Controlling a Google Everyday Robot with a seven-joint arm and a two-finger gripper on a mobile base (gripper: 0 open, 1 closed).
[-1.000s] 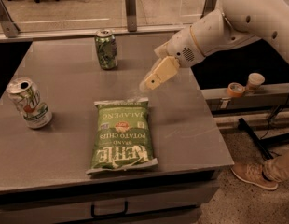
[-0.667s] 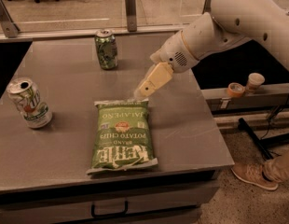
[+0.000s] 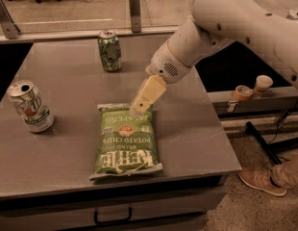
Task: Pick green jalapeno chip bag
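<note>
The grey table [image 3: 202, 129] fills the frame's middle. The pale arm [image 3: 235, 18] reaches down from the upper right. The green jalapeno chip bag [image 3: 125, 143] lies flat at centre. The gripper [image 3: 138, 108] sits over the bag's top edge; whether it is spread or closed cannot be told. A green soda can [image 3: 109, 50] stands at upper centre and a 7UP can [image 3: 30, 106] at left.

Tool [image 3: 138, 107] abv jalapeno bag [image 3: 125, 146], far end

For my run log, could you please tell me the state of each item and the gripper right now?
green jalapeno chip bag: lying flat on the table, label up.
gripper: low over the bag's far end.
green soda can: standing upright.
7UP can: standing upright, top open.
</note>
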